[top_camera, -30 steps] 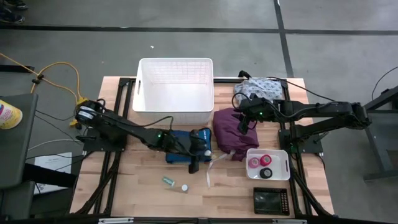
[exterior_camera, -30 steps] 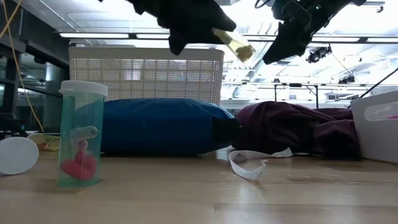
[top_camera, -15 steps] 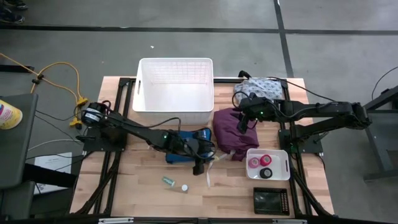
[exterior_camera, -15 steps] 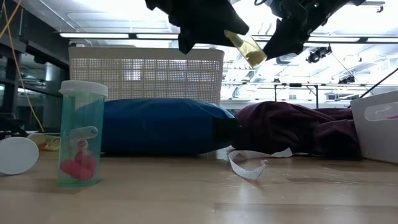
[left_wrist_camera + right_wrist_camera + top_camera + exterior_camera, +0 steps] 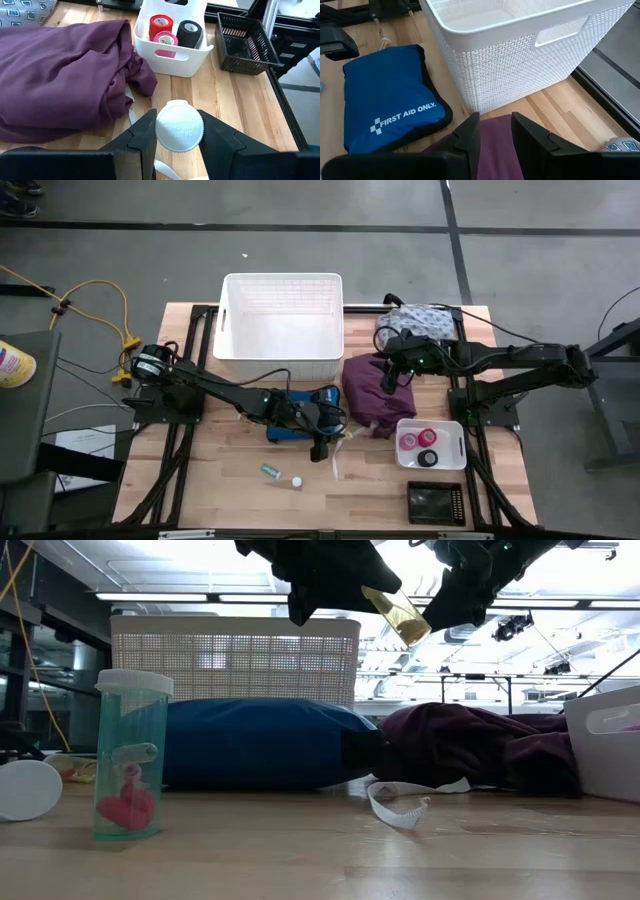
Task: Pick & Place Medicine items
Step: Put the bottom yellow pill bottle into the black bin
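Two claws aloft. Left claw (image 5: 179, 131) pinches white-capped yellowish bottle (image 5: 179, 126), clear of tabletop (image 5: 240, 100); small white bin (image 5: 176, 64) with bandage rolls (image 5: 166, 40) ahead. Right claw (image 5: 493, 131) empty, slightly spread, over purple cloth (image 5: 492, 135).

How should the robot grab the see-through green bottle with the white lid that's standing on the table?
Best around the middle of the clear green pill bottle, just under its white cap, fingers coming in level from either side. It stands upright with straight round walls, and open wood lies around it; the cap's wider rim should help stop slipping.
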`<action>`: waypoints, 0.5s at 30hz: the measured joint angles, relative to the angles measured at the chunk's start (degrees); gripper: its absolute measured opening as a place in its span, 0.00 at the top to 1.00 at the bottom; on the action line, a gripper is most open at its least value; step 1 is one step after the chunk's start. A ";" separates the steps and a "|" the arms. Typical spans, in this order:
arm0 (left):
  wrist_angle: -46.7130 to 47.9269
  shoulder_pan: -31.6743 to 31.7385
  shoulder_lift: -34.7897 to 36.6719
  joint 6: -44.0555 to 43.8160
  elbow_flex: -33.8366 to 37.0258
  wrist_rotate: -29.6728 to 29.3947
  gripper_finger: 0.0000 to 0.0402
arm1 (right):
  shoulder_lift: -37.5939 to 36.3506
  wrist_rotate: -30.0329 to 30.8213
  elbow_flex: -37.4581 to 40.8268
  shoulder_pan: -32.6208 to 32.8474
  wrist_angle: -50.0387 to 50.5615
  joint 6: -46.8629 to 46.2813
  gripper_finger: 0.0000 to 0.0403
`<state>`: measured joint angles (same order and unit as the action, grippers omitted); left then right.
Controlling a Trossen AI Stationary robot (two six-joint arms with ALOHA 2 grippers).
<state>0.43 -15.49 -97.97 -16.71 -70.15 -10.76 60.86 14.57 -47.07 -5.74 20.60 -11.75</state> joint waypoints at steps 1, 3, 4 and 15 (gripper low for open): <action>-0.02 0.00 0.00 0.00 0.00 0.00 0.70 | 0.00 0.00 0.00 0.00 -0.24 0.00 0.76; -0.02 0.00 0.00 0.00 0.00 0.00 0.70 | 0.00 -0.06 0.00 0.00 -0.91 -0.09 0.76; -0.04 0.00 0.02 0.00 0.00 0.00 0.70 | 0.00 -0.22 0.00 0.00 -1.10 -0.43 0.76; 0.00 0.00 0.04 0.02 0.00 0.04 0.70 | 0.00 -5.51 0.00 0.00 -6.39 0.44 0.76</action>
<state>0.42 -15.49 -97.93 -16.69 -70.15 -10.72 60.86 9.06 -47.07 -5.74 14.21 -11.30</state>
